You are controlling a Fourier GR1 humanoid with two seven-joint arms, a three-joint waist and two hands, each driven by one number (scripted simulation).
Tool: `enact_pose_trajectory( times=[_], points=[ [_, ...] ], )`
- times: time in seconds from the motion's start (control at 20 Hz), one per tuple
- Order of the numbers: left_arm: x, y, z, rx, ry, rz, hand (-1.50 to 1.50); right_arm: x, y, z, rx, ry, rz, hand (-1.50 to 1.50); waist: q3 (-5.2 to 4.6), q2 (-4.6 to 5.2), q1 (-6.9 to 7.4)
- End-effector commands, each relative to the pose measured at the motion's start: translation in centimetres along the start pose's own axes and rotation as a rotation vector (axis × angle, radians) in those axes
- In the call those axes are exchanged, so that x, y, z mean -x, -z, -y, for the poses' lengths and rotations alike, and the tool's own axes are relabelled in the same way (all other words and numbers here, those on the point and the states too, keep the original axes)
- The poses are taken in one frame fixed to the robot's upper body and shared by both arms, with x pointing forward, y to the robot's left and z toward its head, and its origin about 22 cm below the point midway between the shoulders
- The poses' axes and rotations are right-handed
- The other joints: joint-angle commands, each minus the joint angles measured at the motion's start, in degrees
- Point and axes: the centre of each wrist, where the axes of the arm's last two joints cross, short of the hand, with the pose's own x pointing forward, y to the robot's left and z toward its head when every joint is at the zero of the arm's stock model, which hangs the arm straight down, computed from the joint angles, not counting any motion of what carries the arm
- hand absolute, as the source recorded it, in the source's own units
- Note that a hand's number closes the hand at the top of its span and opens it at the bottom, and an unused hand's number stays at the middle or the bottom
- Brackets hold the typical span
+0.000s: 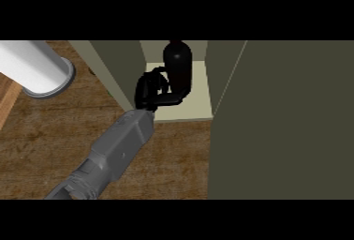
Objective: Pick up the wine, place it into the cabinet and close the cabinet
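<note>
Wine bottle (178,63): dark, held in the hand inside the open cabinet, tilted well over, its wide body pointing away into the cabinet and its neck end near the hand.
Hand in use: which hand (153,89) this is cannot be told for sure; its grey forearm comes in from the lower left edge and it is the only hand in view. Its black fingers and thumb curl round the bottle, gripping it.
Other hand: not in view.
Cabinet (110,65): olive walls either side of the shelf; the door (283,122) is the large olive panel at the right, swung open toward the viewer.
Key relation: the bottle sits just beyond and right of the palm, its long axis tilted well over, so letting go means pulling the hand back toward the lower left, along the forearm's line.
Step in hand: judged to be the placing; release and the door's closing are not yet done.
Bench (41,140): brown wood grain in front of the cabinet.
White cylinder (34,68): lies at upper left, well apart.
</note>
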Motion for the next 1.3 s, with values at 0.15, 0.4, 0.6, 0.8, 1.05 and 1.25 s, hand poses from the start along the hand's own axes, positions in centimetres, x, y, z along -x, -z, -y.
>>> enact_pose_trajectory(
  times=[0.15,0.4,0.6,0.8,1.05,1.25],
  points=[
    [1.0,-0.5,-1.4,-0.035,0.013,0.022,1.5,0.0,0.2,0.1,-0.01,-0.001,0.003,-1.5,-0.02,0.24,-0.72],
    [0.7,0.1,-2.1,-0.096,-0.016,0.079,1.5,-0.4,1.0,-0.5,0.002,-0.009,0.017,-1.5,-0.05,0.34,0.0],
    [1.9,-0.9,-4.3,-0.096,0.007,0.149,-1.5,-0.5,-0.6,-0.6,0.006,-0.029,0.008,-1.5,-0.03,0.07,0.55],
    [-0.1,0.7,-2.3,-0.037,-0.008,0.204,-1.5,0.5,-0.1,0.8,0.02,-0.013,0.002,-1.5,0.04,-0.31,1.58],
    [1.6,-1.0,-4.2,0.001,-0.006,0.235,-1.5,-0.5,-0.1,-0.3,0.012,-0.042,0.005,-1.5,0.03,-0.73,2.75],
    [0.6,-0.6,-3.9,0.003,0.003,0.246,-1.5,-0.3,-0.5,-0.6,0.021,-0.03,-0.012,-1.5,0.05,-0.98,3.39]
  ],
)
